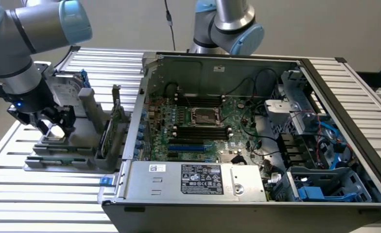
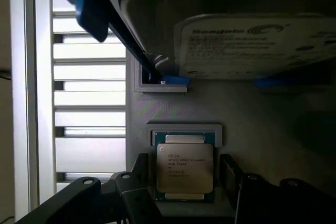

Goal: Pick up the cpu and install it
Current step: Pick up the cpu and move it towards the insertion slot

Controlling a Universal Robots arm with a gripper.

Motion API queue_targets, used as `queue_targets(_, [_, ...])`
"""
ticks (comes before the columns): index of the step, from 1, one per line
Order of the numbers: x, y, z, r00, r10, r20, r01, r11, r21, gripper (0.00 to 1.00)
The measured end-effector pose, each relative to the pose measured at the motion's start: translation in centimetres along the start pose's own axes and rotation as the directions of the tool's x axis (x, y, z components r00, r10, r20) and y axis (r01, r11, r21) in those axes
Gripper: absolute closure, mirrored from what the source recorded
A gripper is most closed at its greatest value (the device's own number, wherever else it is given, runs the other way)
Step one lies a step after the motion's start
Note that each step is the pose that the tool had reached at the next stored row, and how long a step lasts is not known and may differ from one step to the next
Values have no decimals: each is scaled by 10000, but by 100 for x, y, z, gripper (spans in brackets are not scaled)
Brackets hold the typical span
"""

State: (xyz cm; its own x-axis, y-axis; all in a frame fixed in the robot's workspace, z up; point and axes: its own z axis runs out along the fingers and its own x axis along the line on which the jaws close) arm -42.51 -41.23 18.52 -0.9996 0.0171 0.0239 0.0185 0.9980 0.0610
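Observation:
The cpu (image 2: 185, 167), a small flat square chip with a dull silver top and printed text, lies in a shallow seat of a grey holder (image 2: 252, 124). My gripper (image 2: 185, 174) is low over it and open, with one dark finger (image 2: 143, 169) on each side of the chip, close to its edges. In the exterior view, the gripper (image 1: 54, 127) hangs over the grey holder (image 1: 67, 155) at the exterior view's left, beside the open computer case. The dark cpu socket (image 1: 204, 116) with its metal frame sits in the middle of the green motherboard.
A silver hard drive (image 2: 252, 45) with blue brackets stands upright in the holder just beyond the cpu. The open computer case (image 1: 346, 97) holds cables, blue slots and a power supply (image 1: 197, 180). A second arm (image 1: 226, 24) stands behind the case. A slatted table (image 1: 41, 204) carries everything.

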Motion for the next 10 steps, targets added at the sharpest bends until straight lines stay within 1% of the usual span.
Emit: queue_targets(10, [0,-11,10,10000,0,-2,0,10000,0,35])
